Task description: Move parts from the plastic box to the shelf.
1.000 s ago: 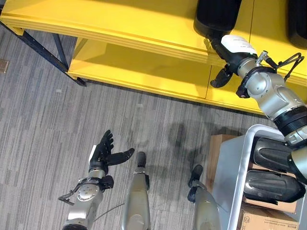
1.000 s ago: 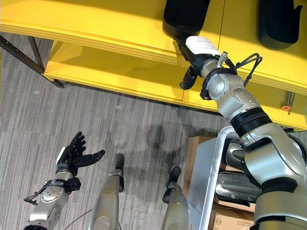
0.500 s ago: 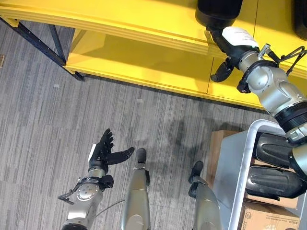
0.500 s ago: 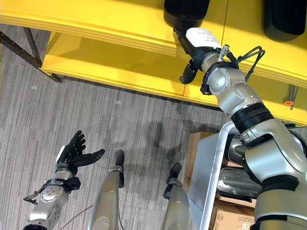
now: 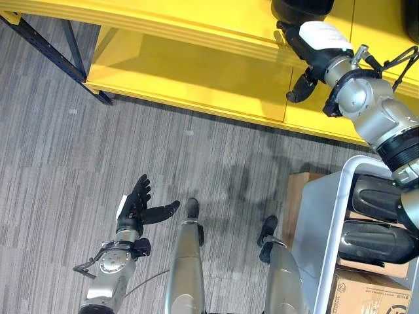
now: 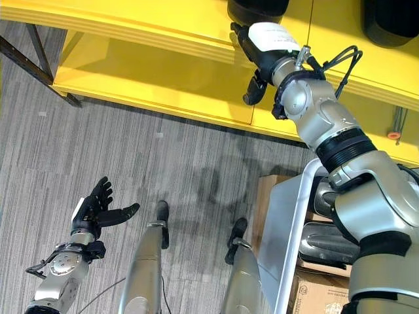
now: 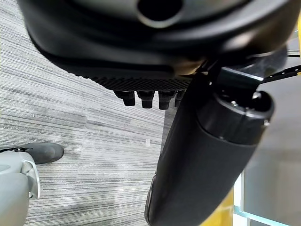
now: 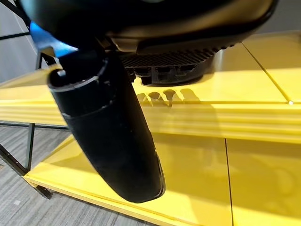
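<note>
The black part (image 5: 300, 6) is seen lying on the upper board of the yellow shelf (image 5: 196, 26), at the right of the shelf and back from its front edge. Compared with a second ago, the whole view has been shifted, so most of the apparent movement is put down to the camera. Against the front edge, though, the part appears to lie slightly deeper than before, which suggests it has been pushed home. This delivery is therefore judged nearly done, with the hand yet to be withdrawn.

The right hand (image 5: 319, 40) is held at the part's near end, as it was before. Its fingers (image 8: 160, 73) are stretched straight towards that end with nothing gripped, and the thumb hangs free below the front edge. Whether the fingertips touch the part cannot be told.

A second black part (image 6: 391, 19) is seen further right on the same board. More parts (image 5: 376, 242) remain stacked in the plastic box (image 5: 327, 248) at the lower right, with a cardboard box (image 5: 366, 294) beneath them. The left hand (image 5: 136, 210) is held idle above the floor, fingers spread and empty.
</note>
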You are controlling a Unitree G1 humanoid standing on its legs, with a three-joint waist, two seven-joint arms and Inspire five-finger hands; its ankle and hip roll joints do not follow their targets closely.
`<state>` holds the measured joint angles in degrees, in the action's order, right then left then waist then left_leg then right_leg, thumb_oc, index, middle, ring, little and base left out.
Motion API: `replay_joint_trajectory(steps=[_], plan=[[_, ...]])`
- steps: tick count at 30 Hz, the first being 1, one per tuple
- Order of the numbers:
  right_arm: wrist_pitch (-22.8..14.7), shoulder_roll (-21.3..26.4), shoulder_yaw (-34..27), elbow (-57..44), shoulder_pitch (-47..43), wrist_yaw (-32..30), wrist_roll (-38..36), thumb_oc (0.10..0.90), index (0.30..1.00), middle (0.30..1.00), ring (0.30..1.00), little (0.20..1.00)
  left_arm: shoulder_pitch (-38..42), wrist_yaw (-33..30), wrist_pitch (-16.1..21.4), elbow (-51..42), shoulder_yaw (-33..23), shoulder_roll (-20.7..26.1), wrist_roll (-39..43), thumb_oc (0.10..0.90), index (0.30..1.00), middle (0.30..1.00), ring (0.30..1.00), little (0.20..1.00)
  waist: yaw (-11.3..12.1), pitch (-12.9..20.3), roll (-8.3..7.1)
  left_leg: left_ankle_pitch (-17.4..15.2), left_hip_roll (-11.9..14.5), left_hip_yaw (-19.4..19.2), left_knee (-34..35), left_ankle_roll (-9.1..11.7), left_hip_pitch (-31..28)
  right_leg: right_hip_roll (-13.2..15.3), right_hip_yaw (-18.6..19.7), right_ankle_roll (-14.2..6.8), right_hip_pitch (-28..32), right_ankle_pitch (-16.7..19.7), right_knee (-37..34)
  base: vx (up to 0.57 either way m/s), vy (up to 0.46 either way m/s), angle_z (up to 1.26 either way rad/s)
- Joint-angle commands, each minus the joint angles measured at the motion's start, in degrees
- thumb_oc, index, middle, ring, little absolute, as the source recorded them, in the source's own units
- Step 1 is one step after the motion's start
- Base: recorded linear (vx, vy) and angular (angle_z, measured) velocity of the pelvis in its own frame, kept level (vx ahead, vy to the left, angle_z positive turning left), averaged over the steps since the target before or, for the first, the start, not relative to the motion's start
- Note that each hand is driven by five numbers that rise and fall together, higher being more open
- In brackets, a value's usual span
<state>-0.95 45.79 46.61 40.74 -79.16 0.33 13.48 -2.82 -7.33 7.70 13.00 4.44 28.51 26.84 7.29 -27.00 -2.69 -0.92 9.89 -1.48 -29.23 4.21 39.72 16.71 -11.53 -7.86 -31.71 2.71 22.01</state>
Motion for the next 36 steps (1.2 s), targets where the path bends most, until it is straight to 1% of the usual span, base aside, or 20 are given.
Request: replay_joint_trajectory(steps=[1,7,8,19,22,23,24,26,27,28,29,30,31,33,34,36], plan=[[-1.25,4.17,1.06,-0.57,-8.77,-3.84,-0.32,0.900,1.000,1.000,1.000,1.000,-1.01,-0.83,5.38,-4.08,0.27,2.91,1.91,0.900,1.000,1.000,1.000,1.000,0.64,4.51,0.60,-5.36,1.67,4.16,-0.87,2.48,-2.19,0.15,0.99,0.21,-1.27,-5.01,5.64,0.00,0.000,0.00],[-1.40,4.70,2.52,1.59,-10.77,-3.77,-1.04,0.900,1.000,1.000,1.000,1.000,-1.64,-0.45,5.58,-4.20,0.06,3.32,2.37,0.900,1.000,1.000,1.000,1.000,0.90,4.71,0.64,-5.20,1.85,4.36,-0.97,2.59,-1.80,-0.11,0.90,0.28,-1.75,-4.99,5.87,0.01,-0.007,0.00],[-1.42,4.83,2.58,1.82,-10.80,-3.79,-1.21,0.900,1.000,1.000,1.000,1.000,-1.88,-0.34,5.56,-4.10,0.07,3.37,2.43,0.900,1.000,1.000,1.000,1.000,0.98,4.92,0.74,-6.85,2.20,4.53,-1.26,2.95,-2.54,-0.35,1.06,-0.15,-1.30,-6.51,6.55,0.08,-0.025,0.01],[-1.41,5.09,4.20,5.37,-12.93,-3.91,-2.63,0.900,1.000,1.000,1.000,1.000,-1.70,-0.02,5.43,-3.90,0.12,3.75,2.53,0.900,1.000,1.000,1.000,1.000,0.84,5.20,0.56,-6.05,2.46,4.49,-0.01,3.25,-2.93,-0.68,0.76,-0.02,-1.13,-6.57,6.15,0.01,-0.003,0.00],[-1.49,5.02,3.97,5.90,-12.71,-3.97,-3.19,0.900,1.000,1.000,1.000,1.000,-1.70,0.09,5.44,-3.96,0.22,3.82,2.48,0.900,1.000,1.000,1.000,1.000,0.78,5.16,0.55,-5.74,2.52,4.48,0.64,3.31,-3.31,-0.80,0.73,-0.01,-0.82,-6.40,5.74,-0.02,-0.003,0.00],[-1.43,5.09,4.12,5.80,-12.85,-3.87,-3.20,0.900,1.000,1.000,1.000,1.000,-1.61,0.19,5.40,-3.83,0.24,3.79,2.53,0.900,1.000,1.000,1.000,1.000,0.69,5.04,0.38,-3.83,2.28,4.33,1.49,2.97,-2.81,-0.67,0.60,0.38,-1.29,-4.73,4.76,0.00,0.000,0.00],[-1.41,5.07,4.14,5.74,-12.73,-3.88,-3.21,0.900,1.000,1.000,1.000,1.000,-1.66,0.22,5.36,-3.73,0.31,3.78,2.51,0.900,1.000,1.000,1.000,1.000,0.71,5.16,0.49,-5.38,2.57,4.40,1.32,3.34,-3.59,-0.88,0.75,-0.03,-0.74,-6.16,5.24,0.00,0.000,0.00],[-1.46,5.24,4.11,5.61,-12.51,-3.78,-3.42,0.900,1.000,1.000,1.000,1.000,-1.75,0.31,5.29,-3.70,0.17,3.86,2.45,0.900,1.000,1.000,1.000,1.000,0.70,5.19,0.46,-4.76,2.61,4.34,2.58,3.35,-4.09,-0.99,0.55,-0.08,-0.46,-5.86,4.41,0.01,-0.016,0.01],[-1.46,5.30,4.07,5.60,-12.55,-3.81,-3.41,0.900,1.000,1.000,1.000,1.000,-1.69,0.31,5.30,-3.74,0.17,3.88,2.45,0.900,1.000,1.000,1.000,1.000,0.66,4.98,0.37,-3.17,2.35,4.18,2.86,3.01,-3.45,-0.81,0.39,0.35,-0.93,-4.41,3.84,-0.06,-0.014,-0.03],[-1.40,5.26,3.86,5.63,-12.24,-3.94,-3.65,0.900,1.000,1.000,1.000,1.000,-1.81,0.37,5.38,-3.70,0.19,3.88,2.42,0.900,1.000,1.000,1.000,1.000,0.69,4.95,0.20,-2.63,2.35,4.04,4.25,3.05,-4.04,-0.94,0.23,0.23,-0.50,-4.04,2.91,0.00,0.000,0.00],[-1.42,5.30,3.92,5.53,-12.09,-3.87,-3.68,0.900,1.000,1.000,1.000,1.000,-1.86,0.35,5.36,-3.81,0.17,3.98,2.42,0.900,1.000,1.000,1.000,1.000,0.76,5.15,0.24,-3.99,2.60,4.18,4.44,3.44,-4.84,-1.21,0.35,-0.24,0.25,-5.35,3.00,0.02,-0.037,0.00],[-1.45,5.45,3.73,5.31,-11.89,-3.92,-3.87,0.900,1.000,1.000,1.000,1.000,-1.79,0.36,5.34,-3.81,0.12,3.99,2.44,0.900,1.000,1.000,1.000,1.000,0.74,4.92,0.14,-2.18,2.40,4.03,5.16,3.11,-4.32,-1.04,0.00,0.16,-0.11,-3.81,2.16,0.00,0.000,0.00],[-1.44,5.58,3.58,5.34,-11.82,-3.92,-3.95,0.900,1.000,1.000,1.000,1.000,-1.79,0.32,5.36,-3.80,0.11,3.91,2.49,0.900,1.000,1.000,1.000,1.000,0.77,4.92,0.09,-1.96,2.37,4.00,5.53,3.13,-4.39,-1.04,-0.07,0.13,0.06,-3.63,1.73,-0.07,-0.009,0.00],[-1.50,5.86,3.64,5.15,-11.70,-3.87,-4.21,0.900,1.000,1.000,1.000,1.000,-1.79,0.35,5.30,-3.80,0.13,3.90,2.47,0.900,1.000,1.000,1.000,1.000,0.71,4.82,0.05,-1.64,2.35,3.97,5.98,3.14,-4.40,-1.03,-0.14,0.08,0.14,-3.41,1.32,0.04,-0.011,0.00],[-1.51,5.81,3.66,5.21,-11.60,-3.89,-4.28,0.900,1.000,1.000,1.000,1.000,-1.79,0.29,5.31,-3.72,0.16,3.89,2.36,0.900,1.000,1.000,1.000,1.000,0.76,5.01,0.14,-3.06,2.60,4.14,5.90,3.53,-5.04,-1.21,0.02,-0.35,0.60,-4.70,1.67,0.09,-0.023,0.02],[-1.54,5.88,3.83,5.38,-11.58,-3.79,-4.38,0.900,1.000,1.000,1.000,1.000,-1.84,0.24,5.25,-3.79,0.13,3.92,2.37,0.900,1.000,1.000,1.000,1.000,0.87,4.97,0.12,-2.71,2.58,4.14,6.50,3.59,-5.06,-1.23,-0.15,-0.42,0.65,-4.53,1.26,0.01,-0.010,0.01]])
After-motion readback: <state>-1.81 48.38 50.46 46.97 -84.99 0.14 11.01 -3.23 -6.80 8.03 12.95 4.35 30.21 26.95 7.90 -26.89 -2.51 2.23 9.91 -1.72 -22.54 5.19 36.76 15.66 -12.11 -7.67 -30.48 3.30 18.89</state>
